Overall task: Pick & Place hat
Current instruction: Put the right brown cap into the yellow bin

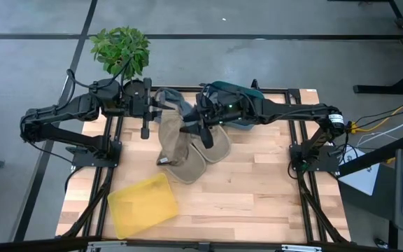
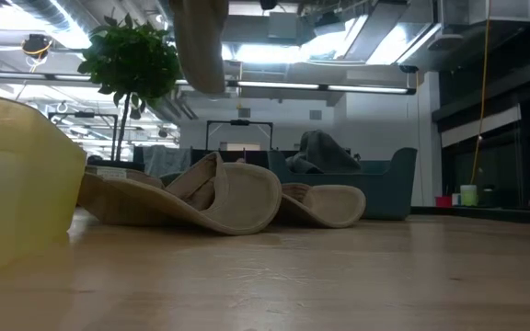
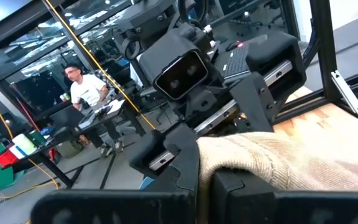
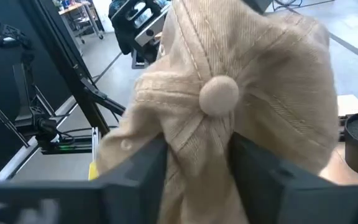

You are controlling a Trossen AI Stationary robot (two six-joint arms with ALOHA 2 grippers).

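The right hand (image 1: 189, 124) is pinching a beige hat (image 4: 229, 106) by its crown; in the right wrist view the two dark fingers (image 4: 135, 180) press in on the cloth from both sides just below the hat's top button. The hat hangs lifted above the middle of the tabletop (image 1: 257, 189), its lower edge showing at the top of the low view. The left hand (image 1: 158, 110) grips the same hat from the opposite side, its fingers (image 3: 185, 168) pressed onto an edge of the fabric, so the hat is held between the two hands. Below it, more beige hats (image 1: 191, 157) lie in a loose heap on the tabletop, and a dark blue-grey bin (image 1: 233, 94) sits just behind them under the right arm. A yellow tray (image 1: 143, 204) rests near the front left corner of the tabletop, close beside the heap. A potted plant (image 1: 121, 50) stands at the back left corner. In the room beyond, a person (image 3: 89, 90) in a white shirt is at a desk.
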